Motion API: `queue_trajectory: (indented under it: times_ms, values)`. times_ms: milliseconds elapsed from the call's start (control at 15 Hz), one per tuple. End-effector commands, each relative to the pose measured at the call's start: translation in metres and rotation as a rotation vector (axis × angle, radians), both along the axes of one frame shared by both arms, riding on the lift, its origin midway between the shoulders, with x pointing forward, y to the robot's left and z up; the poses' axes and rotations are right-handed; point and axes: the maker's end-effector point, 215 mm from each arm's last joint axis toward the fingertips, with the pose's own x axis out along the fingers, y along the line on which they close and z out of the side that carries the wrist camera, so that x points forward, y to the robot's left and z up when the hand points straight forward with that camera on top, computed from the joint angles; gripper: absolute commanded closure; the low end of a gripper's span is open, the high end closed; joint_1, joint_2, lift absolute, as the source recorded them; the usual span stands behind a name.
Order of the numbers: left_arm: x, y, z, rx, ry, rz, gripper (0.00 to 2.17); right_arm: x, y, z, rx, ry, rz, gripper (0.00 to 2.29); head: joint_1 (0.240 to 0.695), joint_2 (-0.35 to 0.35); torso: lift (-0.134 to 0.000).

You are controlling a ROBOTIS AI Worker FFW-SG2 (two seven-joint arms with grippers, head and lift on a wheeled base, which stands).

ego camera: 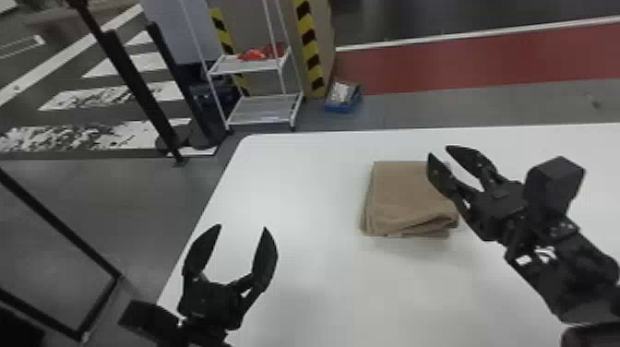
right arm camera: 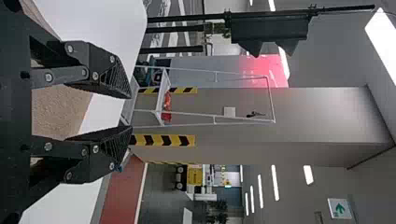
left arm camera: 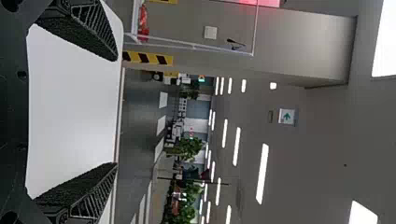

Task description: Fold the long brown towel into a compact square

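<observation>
Across the white table (ego camera: 300,184), from left to right, the left gripper (ego camera: 235,258) spreads its fingers over bare surface, then comes the folded brown towel (ego camera: 406,198), probably soft, light and floppy, best pinched through all layers at an edge. The right gripper (ego camera: 445,161), also spread, hangs by its right side.

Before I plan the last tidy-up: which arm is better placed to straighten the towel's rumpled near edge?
Probably the right: in the head view, the right gripper is open by the right side of the towel, while the left gripper, also open, is well off to its left.
</observation>
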Motion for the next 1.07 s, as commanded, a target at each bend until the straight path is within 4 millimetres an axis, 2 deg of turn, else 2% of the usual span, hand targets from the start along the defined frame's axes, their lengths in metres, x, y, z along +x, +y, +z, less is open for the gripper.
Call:
queue_trajectory:
  times_ms: [0, 200, 400, 600, 800, 1000]
  values:
    - [-0.009, -0.003, 0.011, 0.011, -0.042, -0.001, 0.07, -0.025, -0.012, -0.025, -0.009, 0.026, -0.031, 0.01, 0.695, 0.307, -0.123]
    - [-0.019, 0.000, 0.008, 0.014, -0.040, 0.029, 0.07, -0.043, -0.028, -0.046, -0.004, 0.069, -0.102, 0.03, 0.695, 0.299, -0.123]
    - [-0.027, 0.009, -0.002, 0.023, 0.003, 0.061, 0.07, -0.057, -0.037, -0.055, -0.017, 0.109, -0.157, 0.05, 0.695, 0.296, -0.123]
    - [-0.030, 0.012, -0.006, 0.071, 0.045, 0.096, 0.07, -0.079, -0.022, -0.046, -0.029, 0.109, -0.147, 0.06, 0.695, 0.309, -0.123]
    - [-0.033, 0.002, -0.001, 0.154, 0.071, 0.103, 0.07, -0.102, -0.011, -0.040, -0.025, 0.096, -0.126, 0.07, 0.695, 0.335, -0.123]
    - [-0.035, 0.010, -0.003, 0.108, 0.074, 0.111, 0.07, -0.112, -0.014, -0.040, -0.022, 0.084, -0.131, 0.07, 0.695, 0.350, -0.123]
